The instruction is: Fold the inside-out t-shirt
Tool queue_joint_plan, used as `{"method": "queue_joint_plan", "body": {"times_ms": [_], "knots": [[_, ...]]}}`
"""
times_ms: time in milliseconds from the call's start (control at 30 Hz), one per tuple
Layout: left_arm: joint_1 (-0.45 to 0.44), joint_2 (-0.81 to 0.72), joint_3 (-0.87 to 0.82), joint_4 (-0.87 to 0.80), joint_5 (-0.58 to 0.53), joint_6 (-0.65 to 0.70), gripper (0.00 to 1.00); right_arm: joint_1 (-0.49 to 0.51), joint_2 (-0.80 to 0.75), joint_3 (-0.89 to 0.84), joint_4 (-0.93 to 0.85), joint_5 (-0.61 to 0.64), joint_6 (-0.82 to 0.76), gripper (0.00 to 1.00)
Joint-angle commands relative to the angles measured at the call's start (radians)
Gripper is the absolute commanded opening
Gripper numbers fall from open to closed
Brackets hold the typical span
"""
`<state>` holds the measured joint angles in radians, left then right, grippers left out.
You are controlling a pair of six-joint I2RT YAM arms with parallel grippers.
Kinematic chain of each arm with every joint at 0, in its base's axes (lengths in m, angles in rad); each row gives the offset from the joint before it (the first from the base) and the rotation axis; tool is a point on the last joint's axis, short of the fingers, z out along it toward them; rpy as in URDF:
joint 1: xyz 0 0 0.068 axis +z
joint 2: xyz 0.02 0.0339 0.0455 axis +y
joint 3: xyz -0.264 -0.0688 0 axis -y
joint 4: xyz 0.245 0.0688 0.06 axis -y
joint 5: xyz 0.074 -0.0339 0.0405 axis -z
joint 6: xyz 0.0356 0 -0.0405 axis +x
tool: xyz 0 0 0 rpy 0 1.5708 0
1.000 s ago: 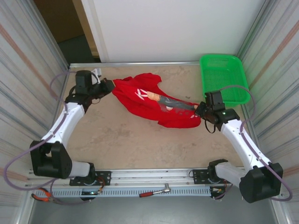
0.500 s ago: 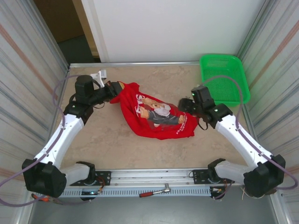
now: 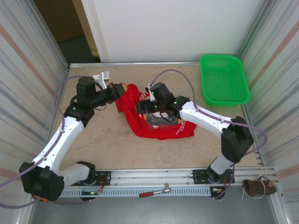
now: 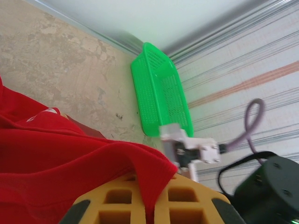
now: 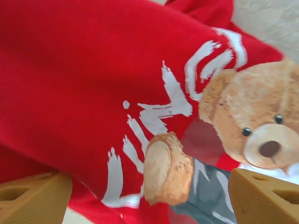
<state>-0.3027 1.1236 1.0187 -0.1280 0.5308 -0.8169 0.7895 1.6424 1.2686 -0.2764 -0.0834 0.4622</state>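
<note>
Left gripper [image 3: 117, 90] clamped on red t-shirt [image 3: 159, 129] left edge; right gripper [image 3: 143, 108] jaws apart, directly over bear print [image 5: 252, 126] (shirt trails rightward).

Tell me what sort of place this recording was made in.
Most likely a lab robot work cell: a table boxed in by ribbed panel walls, two robot arms bolted to a metal rail, and a ratchet wrench lying on the front ledge.
</note>
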Motion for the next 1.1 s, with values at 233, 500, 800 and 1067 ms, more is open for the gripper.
{"method": "queue_joint_plan", "body": {"times_ms": [233,500,800,1067], "knots": [[-0.013,-0.021,-0.006,0.017,-0.009,-0.025,0.0,0.013,-0.003,0.002,0.056,-0.018,0.035,0.83],[-0.017,-0.016,0.007,0.031,0.005,-0.034,0.0,0.071,-0.078,-0.055,0.062,0.082,0.055,0.87],[-0.022,-0.046,0.022,-0.02,-0.011,-0.019,0.0,0.007,0.076,0.024,0.087,0.005,0.046,0.28],[0.051,0.032,0.017,-0.082,-0.081,0.082,0.03,-0.042,-0.128,-0.032,-0.02,-0.168,-0.082,0.0]]}}
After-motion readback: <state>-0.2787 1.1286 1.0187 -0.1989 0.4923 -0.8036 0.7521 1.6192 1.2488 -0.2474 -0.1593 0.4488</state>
